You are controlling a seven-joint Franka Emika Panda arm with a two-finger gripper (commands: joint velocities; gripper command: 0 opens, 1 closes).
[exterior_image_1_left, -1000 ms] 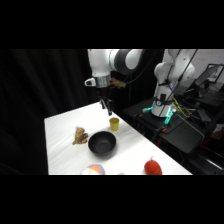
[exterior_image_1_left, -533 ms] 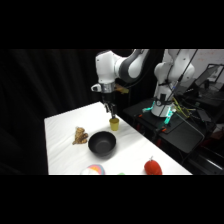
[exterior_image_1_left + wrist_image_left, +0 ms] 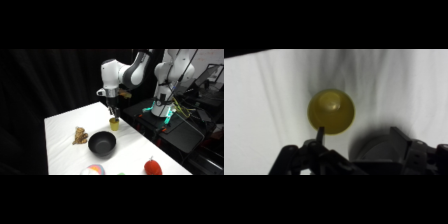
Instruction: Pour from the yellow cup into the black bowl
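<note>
White table (image 3: pixel 65 145), upright yellow cup (image 3: pixel 114 124)

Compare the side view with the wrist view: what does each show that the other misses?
Only the side view shows the whole round glossy black bowl, a small tan lumpy object beside it, a red round object near the table's front edge, and the white arm reaching down over the table. Only the wrist view looks straight down into the cup's hollow, with one thin dark finger at its rim. Both show the small mustard-yellow cup upright on the white table, with the pincer just above it.
</note>
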